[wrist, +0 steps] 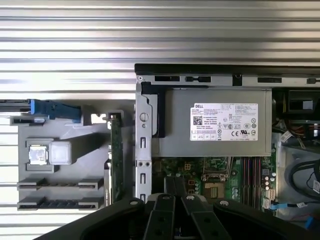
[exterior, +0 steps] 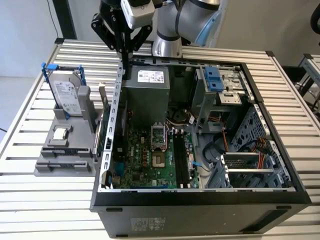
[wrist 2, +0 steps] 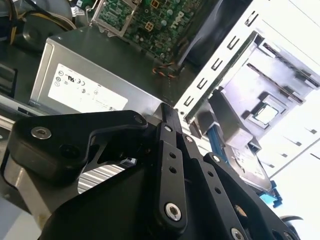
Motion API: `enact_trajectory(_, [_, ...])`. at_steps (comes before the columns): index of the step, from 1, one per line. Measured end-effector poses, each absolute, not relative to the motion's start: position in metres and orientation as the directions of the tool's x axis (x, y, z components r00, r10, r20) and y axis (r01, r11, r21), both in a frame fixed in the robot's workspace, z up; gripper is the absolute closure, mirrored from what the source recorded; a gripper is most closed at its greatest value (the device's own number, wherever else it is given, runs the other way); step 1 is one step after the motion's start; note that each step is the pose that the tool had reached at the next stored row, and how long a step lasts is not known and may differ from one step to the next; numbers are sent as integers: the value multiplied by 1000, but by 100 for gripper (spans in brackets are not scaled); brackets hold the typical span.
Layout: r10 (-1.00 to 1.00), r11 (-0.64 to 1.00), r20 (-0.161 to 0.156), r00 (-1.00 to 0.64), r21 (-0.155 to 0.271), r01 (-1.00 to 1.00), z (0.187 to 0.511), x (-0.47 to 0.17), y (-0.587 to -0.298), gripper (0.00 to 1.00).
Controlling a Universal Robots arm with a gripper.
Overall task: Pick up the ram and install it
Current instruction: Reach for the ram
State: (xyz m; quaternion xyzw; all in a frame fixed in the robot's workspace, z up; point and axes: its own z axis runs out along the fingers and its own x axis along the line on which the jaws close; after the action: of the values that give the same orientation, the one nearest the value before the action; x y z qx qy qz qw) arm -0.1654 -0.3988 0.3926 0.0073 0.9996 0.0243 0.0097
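The ram (exterior: 102, 117) is a thin dark stick standing on its edge in each of the grey holder's two long slots, just outside the open computer case's wall; the first wrist view shows the ram (wrist: 116, 160) from above. My gripper (exterior: 124, 57) hangs above the case's back corner, on the exterior view's left, over the power supply (exterior: 147, 85) and higher than the ram. Both wrist views show the gripper (wrist: 175, 184) (wrist 2: 170, 114) with its black fingers together and nothing between them. The black memory slots (exterior: 182, 160) lie on the motherboard beside the processor socket.
The open computer case (exterior: 280, 195) stands on a slatted metal table (exterior: 30, 200). The grey holder also carries a silver hard drive (exterior: 65, 92) in a blue bracket and a small square chip (exterior: 60, 133). Cables and a drive cage (exterior: 220, 82) fill the case's right side.
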Motion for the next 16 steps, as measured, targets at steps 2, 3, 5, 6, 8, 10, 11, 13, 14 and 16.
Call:
enact_trajectory(2, [10,999,-19,-1000,49,9,393,-169,-399,100])
enact_trajectory(3, [9,999,-19,-1000,49,8,393,-171,-399,100])
enact_trajectory(5, [6,999,-19,-1000,49,5,393,-175,-399,100])
enact_trajectory(6, [5,999,-19,-1000,49,4,393,-177,-399,100])
enact_trajectory(8, [4,999,-19,-1000,49,3,393,-180,-399,100])
enact_trajectory(10, [2,999,-19,-1000,49,1,393,-184,-399,100])
enact_trajectory(11, [0,999,-19,-1000,49,0,393,-186,-399,100])
enact_trajectory(13, [-2,999,-19,-1000,49,-3,393,-189,-399,100])
enact_trajectory(14, [-4,999,-19,-1000,49,-5,393,-191,-399,100])
enact_trajectory(16, [-8,999,-19,-1000,49,-9,393,-195,-399,100])
